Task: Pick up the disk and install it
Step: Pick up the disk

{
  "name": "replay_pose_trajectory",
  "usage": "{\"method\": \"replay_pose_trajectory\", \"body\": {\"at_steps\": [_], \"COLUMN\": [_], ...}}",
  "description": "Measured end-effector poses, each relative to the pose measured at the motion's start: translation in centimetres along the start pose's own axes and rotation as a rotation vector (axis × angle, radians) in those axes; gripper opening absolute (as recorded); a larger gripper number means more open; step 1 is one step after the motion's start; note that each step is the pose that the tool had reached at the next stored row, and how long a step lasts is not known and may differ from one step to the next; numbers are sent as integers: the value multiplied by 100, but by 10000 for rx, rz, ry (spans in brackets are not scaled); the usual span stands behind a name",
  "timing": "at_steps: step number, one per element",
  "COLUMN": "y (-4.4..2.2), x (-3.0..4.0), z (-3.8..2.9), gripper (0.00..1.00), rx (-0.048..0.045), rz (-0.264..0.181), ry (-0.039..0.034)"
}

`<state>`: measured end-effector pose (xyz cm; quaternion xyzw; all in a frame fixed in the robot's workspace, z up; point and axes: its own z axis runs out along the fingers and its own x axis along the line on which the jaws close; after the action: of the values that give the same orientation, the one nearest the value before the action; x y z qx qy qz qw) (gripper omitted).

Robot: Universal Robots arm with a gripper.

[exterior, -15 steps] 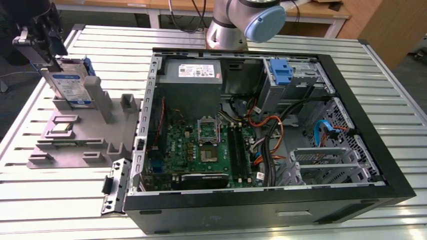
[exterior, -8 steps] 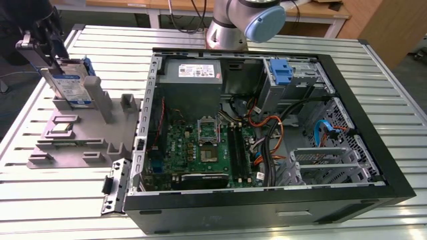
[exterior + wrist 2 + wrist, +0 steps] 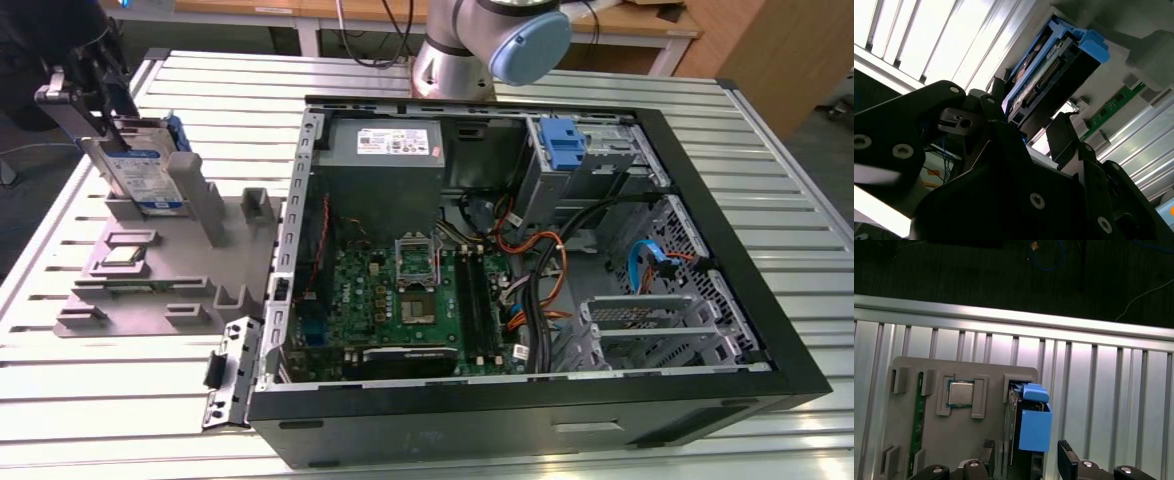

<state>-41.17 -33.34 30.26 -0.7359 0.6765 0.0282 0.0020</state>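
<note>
The slatted metal table (image 3: 747, 160) carries an open computer case (image 3: 534, 415) and, to the exterior view's left, a grey holder (image 3: 147, 290). The disk (image 3: 140, 170) stands upright in that holder. The gripper (image 3: 1025, 446) straddles its top edge, jaws apart, one finger (image 3: 1066, 460) clear of the blue frame.

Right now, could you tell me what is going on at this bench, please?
The robot arm's hand is down at the grey holder beside the open computer case. The disk stands upright in that holder, and the hand's open fingers sit on either side of it, apparently not gripping it. The disk is not yet lifted or installed in the case.
</note>
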Motion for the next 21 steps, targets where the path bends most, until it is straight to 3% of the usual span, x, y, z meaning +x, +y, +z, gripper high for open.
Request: {"method": "replay_pose_trajectory", "body": {"at_steps": [21], "y": [-25], "x": [2], "z": [5], "gripper": [60], "rx": [3], "rz": [0], "ry": [-1]}}
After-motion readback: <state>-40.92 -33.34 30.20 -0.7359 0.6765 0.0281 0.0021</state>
